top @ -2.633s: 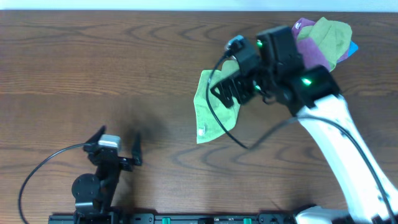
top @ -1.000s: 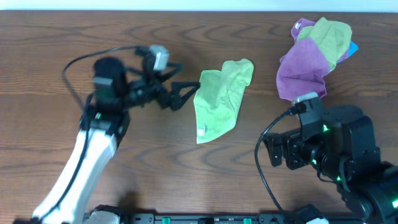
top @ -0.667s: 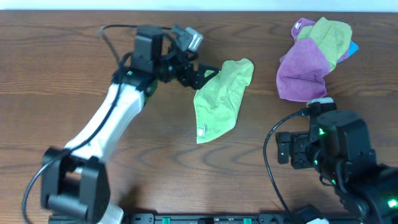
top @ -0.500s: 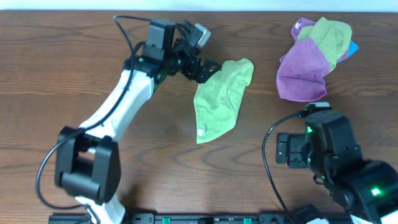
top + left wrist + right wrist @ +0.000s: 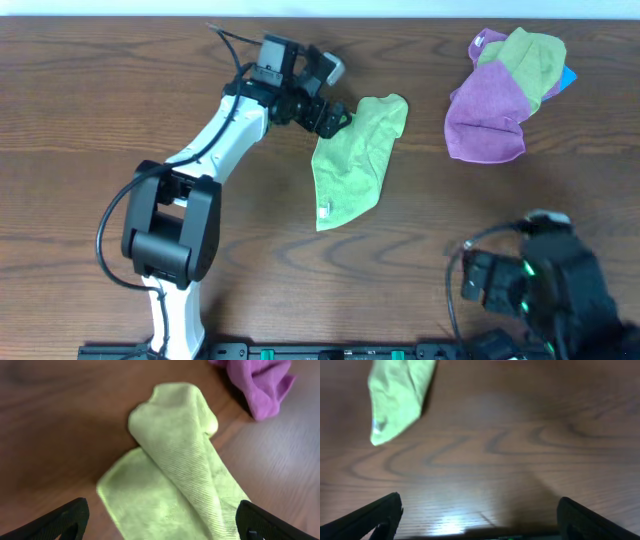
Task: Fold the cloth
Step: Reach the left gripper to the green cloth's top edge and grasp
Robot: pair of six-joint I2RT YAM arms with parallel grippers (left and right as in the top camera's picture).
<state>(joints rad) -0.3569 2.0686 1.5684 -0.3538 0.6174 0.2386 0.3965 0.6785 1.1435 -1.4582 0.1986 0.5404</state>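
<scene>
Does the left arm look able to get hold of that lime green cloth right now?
Probably yes. Its fingers are spread open at the edge of the cloth, and nothing lies between them and it.

On the brown wooden desk, the lime yellow-green square terry cloth lies near the centre of the overhead frame. It runs as a strip from upper right to lower left, with its small white tag at the lower-left end. Well apart to its right, in the upper right, sits a bunched pile of purple and duller green cloths. The left arm's jaws stand spread at the cloth's upper-left edge. The right arm's jaws, also spread, sit in the lower right, below the pile.
</scene>
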